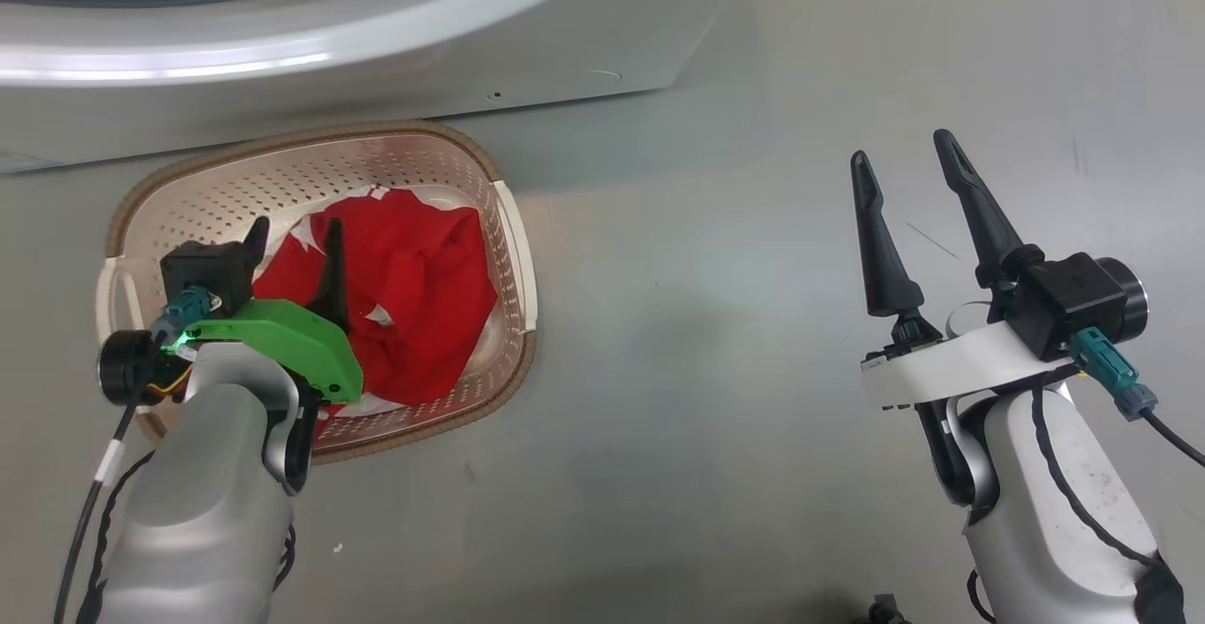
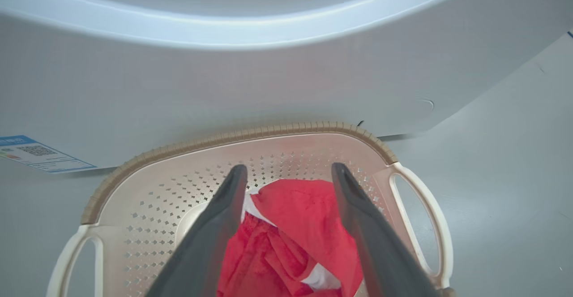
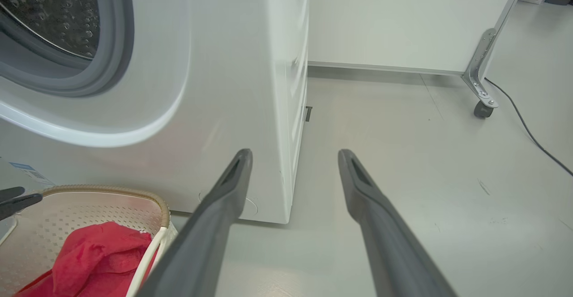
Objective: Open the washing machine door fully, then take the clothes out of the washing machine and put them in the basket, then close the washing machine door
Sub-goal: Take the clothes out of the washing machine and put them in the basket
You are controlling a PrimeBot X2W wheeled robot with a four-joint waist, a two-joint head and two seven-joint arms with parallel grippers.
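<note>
On grey floor (image 1: 715, 370) by the washing machine (image 1: 377, 69), basket (image 1: 282, 177); left claw (image 1: 295, 229), right claw (image 1: 902, 149) wide

Unreadable QR-code sticker (image 2: 40, 154) on washing machine (image 2: 268, 86)

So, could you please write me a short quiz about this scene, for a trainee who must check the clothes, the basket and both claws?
1. True or false: the clothes lie in the basket.
2. Choose one. The left claw is: A) shut on the clothes; B) open over the basket; C) shut on the basket's handle.
3. Fill in: the right claw, open, hangs over the bare ___.
Key: 1 true; 2 B; 3 floor.
</note>
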